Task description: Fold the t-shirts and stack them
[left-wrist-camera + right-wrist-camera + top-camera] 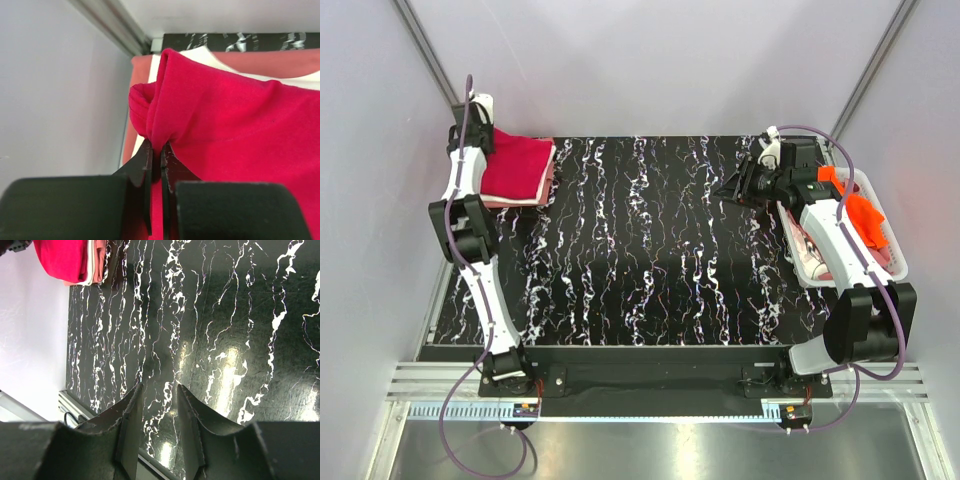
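A folded crimson-red t-shirt point(517, 165) lies on top of a small stack at the table's far left corner, with white and salmon-pink t-shirts point(548, 178) showing as edges beneath it. My left gripper point(159, 146) is shut on a bunched fold of the red t-shirt point(235, 130) at the stack's corner. A bright orange t-shirt point(861, 212) sits in the white basket point(898, 268) on the right. My right gripper point(159, 387) hovers open over the bare table, with nothing between its fingers. The stack point(70, 260) shows in the top left of the right wrist view.
The black marbled table point(650, 250) spreads between the arms. The white perforated basket stands at the right edge, under the right arm, with pale cloth in it. White walls close in on the left, back and right.
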`<state>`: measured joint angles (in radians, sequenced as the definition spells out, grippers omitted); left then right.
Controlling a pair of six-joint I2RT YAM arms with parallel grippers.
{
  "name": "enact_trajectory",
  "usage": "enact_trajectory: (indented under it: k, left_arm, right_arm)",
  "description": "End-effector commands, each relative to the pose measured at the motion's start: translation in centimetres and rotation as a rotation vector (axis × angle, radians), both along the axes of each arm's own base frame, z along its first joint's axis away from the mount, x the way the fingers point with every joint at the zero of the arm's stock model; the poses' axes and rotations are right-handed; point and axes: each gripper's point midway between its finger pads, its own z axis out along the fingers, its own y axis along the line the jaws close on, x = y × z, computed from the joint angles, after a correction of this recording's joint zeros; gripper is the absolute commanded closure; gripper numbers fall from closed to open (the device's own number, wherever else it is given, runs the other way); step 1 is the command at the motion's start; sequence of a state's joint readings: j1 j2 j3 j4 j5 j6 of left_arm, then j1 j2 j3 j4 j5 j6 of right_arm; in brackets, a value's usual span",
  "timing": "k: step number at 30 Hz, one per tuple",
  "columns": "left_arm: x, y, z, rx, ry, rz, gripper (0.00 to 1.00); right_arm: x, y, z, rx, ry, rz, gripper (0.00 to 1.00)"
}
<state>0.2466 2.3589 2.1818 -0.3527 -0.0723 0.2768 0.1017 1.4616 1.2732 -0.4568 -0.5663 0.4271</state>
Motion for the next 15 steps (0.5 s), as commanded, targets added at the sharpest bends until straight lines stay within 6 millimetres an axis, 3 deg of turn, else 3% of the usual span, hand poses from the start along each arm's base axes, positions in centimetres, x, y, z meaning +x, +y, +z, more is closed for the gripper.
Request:
enact_trajectory:
  k: [1, 5, 6, 7, 9, 11, 13, 15]
  left_arm:
    - [1.2, 2.7, 4.0, 0.092, -0.138, 0.091, 0.95]
    - [1.8, 2.6, 3.0, 0.084, -0.14, 0.072, 0.93]
    - [1.7, 2.7, 2.8, 0.083, -0.138, 0.084, 0.89]
    - [1.4, 3.2, 2.8, 0.091, -0.133, 0.117, 0.74]
    - [0.8, 3.2, 3.2, 0.086, -0.129, 0.138, 0.79]
    - [0.0, 3.2, 4.4, 0.077, -0.144, 0.16, 0.72]
    - [-0.6, 3.2, 5.4, 0.07, -0.16, 0.183, 0.45]
    - [-1.1, 2.7, 6.6, 0.042, -0.181, 0.185, 0.27]
  right_arm:
    - [0.7, -0.2, 0.5, 0.012, -0.025, -0.007, 0.59]
    - [0.7, -0.2, 0.6, 0.016, -0.027, -0.004, 0.59]
    - [0.7, -0.2, 0.7, 0.015, -0.031, -0.005, 0.59]
    - [0.6, -0.2, 0.8, 0.015, -0.035, -0.007, 0.59]
    - [0.6, -0.2, 0.9, 0.015, -0.037, -0.006, 0.59]
    - [0.6, -0.2, 1.0, 0.015, -0.039, -0.006, 0.59]
    - [0.5, -0.1, 1.0, 0.02, -0.038, 0.003, 0.59]
    - [0.4, 0.0, 1.1, 0.024, -0.037, 0.01, 0.59]
